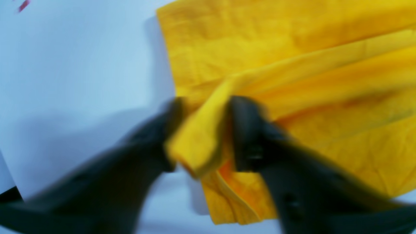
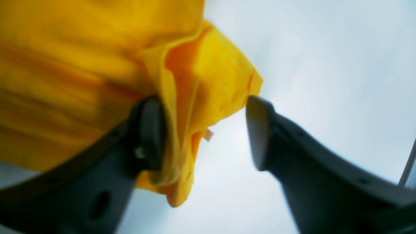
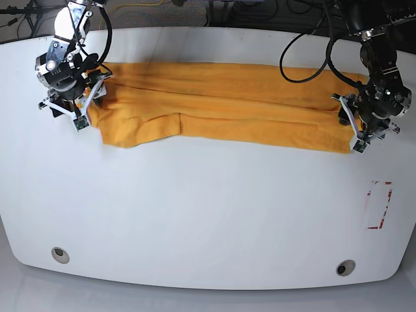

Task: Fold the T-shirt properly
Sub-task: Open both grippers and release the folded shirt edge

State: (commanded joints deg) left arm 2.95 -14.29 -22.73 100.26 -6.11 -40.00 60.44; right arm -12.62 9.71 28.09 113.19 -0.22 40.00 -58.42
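Where it lies across the far half of the white oval tabletop [image 3: 208,221], the mustard orange-yellow cotton T-shirt [image 3: 221,107] forms a long, narrow band, its long axis running side to side in the base view, from one arm to the other. A sleeve-like flap [image 3: 140,130] hangs toward the near edge close to that view's left end; the rest of the band has lengthwise creases.

At the band's right end in the base view, the left gripper [image 1: 203,135] has its black fingers [image 1: 247,130] clamped on a bunched fold of fabric: in the left wrist view, cloth fills the gap between them, with the shirt's corner hanging just below and the body spreading up and to the right over the tabletop.

At the other end, the right gripper [image 2: 204,130] has its fingers [image 2: 260,130] well apart. In the right wrist view, a gathered edge of the shirt drapes against the left finger, while the right finger's tip sits just beside the cloth's edge, with bare tabletop showing between them lower down. A small pale tag [image 2: 208,135] pokes out of the folds.

A red rectangular outline [image 3: 380,205] is marked on the tabletop, nearer than the left arm and well apart from the shirt.
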